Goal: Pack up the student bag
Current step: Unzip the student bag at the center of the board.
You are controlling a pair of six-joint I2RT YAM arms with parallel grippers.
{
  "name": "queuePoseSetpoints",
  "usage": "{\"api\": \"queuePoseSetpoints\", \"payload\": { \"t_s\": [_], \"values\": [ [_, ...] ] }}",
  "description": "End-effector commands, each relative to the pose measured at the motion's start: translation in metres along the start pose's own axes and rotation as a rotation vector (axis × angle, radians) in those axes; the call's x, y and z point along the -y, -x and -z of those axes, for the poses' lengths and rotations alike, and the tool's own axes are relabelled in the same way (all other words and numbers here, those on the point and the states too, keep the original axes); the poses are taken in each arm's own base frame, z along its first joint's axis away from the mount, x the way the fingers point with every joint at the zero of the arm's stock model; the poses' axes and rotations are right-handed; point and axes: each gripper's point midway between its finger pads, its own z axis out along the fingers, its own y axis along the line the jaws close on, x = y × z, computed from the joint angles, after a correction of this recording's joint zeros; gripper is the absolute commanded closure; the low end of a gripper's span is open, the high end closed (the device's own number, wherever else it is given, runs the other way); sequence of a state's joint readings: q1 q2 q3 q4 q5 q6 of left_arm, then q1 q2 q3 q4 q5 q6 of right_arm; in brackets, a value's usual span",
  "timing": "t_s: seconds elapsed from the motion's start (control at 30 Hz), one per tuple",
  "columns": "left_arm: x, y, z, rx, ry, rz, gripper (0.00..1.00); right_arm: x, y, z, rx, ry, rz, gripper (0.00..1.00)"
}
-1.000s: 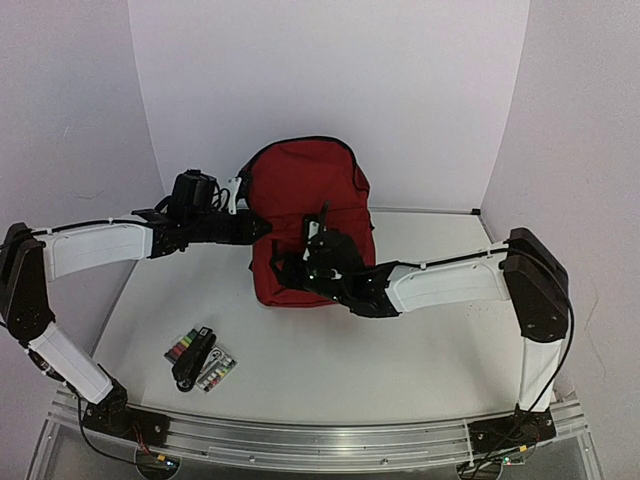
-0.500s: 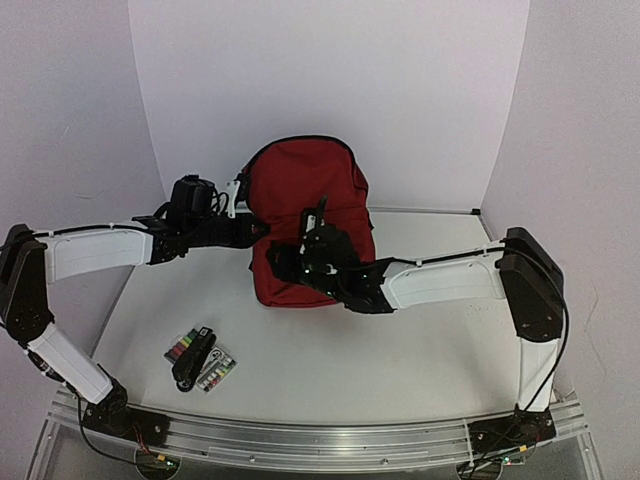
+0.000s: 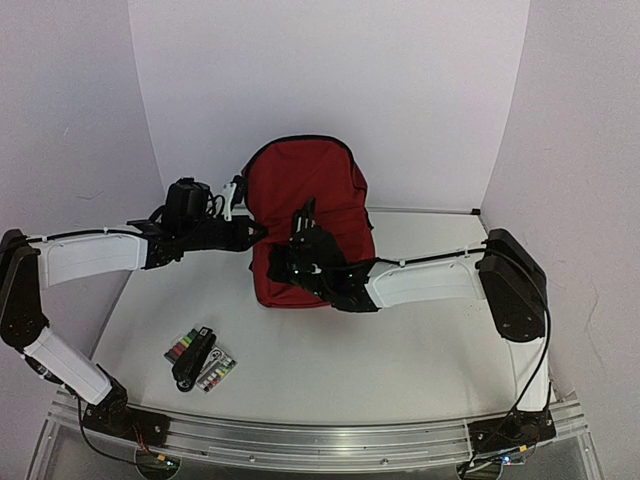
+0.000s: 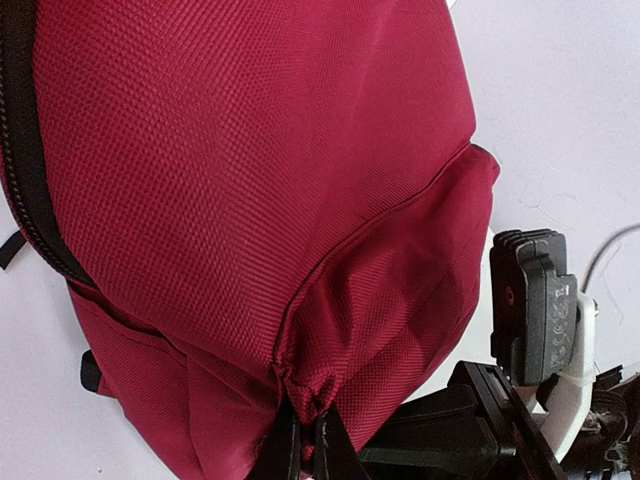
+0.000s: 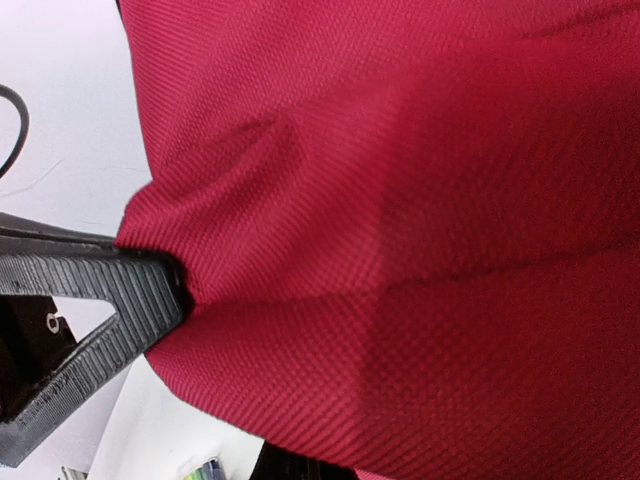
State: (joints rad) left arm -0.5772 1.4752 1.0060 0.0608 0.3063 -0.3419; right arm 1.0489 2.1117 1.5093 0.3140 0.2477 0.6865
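Observation:
The student bag [image 3: 312,205], dark red with a black zipper, stands upright at the back of the table. My left gripper [image 3: 258,232] is at its left side and shows in the left wrist view [image 4: 305,432] shut on a small fold of red fabric at a seam corner. My right gripper [image 3: 284,267] presses against the lower front of the bag. In the right wrist view the bag's fabric [image 5: 400,200] fills the frame and drapes over the right gripper [image 5: 300,468], which is shut on the cloth, its tips mostly hidden. The left gripper's ribbed black finger [image 5: 100,310] pinches the fabric at the left.
A flat pack of coloured pens with a black object on it [image 3: 200,360] lies on the white table near the front left. White walls [image 3: 330,80] close in the back and both sides. The right arm's white link [image 3: 420,283] stretches across the table's middle.
My right gripper slid left along the bag's front and shut. My left gripper closed on the bag's fabric and shifted slightly left.

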Motion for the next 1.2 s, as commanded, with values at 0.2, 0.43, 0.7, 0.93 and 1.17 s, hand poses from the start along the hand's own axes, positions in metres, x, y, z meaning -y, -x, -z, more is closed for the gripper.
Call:
{"api": "queuePoseSetpoints", "payload": {
  "t_s": [0.2, 0.43, 0.7, 0.93, 1.17],
  "values": [
    [-0.004, 0.007, 0.025, 0.057, 0.08, 0.01, 1.0, -0.004, 0.045, 0.067, 0.071, 0.047, -0.037, 1.0],
    [-0.009, -0.002, 0.036, 0.062, 0.104, 0.01, 1.0, 0.073, 0.057, 0.098, 0.051, -0.053, -0.121, 1.0],
    [-0.017, -0.022, 0.054, 0.071, 0.135, 0.053, 1.0, 0.175, 0.069, 0.127, 0.062, -0.206, -0.192, 1.0],
    [-0.008, -0.036, 0.054, 0.032, 0.069, 0.067, 1.0, 0.168, 0.071, 0.132, 0.017, -0.131, -0.113, 1.0],
    [0.016, -0.037, 0.05, -0.011, -0.061, 0.023, 1.0, 0.121, 0.087, 0.168, 0.006, 0.048, 0.053, 0.49]
  ]
}}
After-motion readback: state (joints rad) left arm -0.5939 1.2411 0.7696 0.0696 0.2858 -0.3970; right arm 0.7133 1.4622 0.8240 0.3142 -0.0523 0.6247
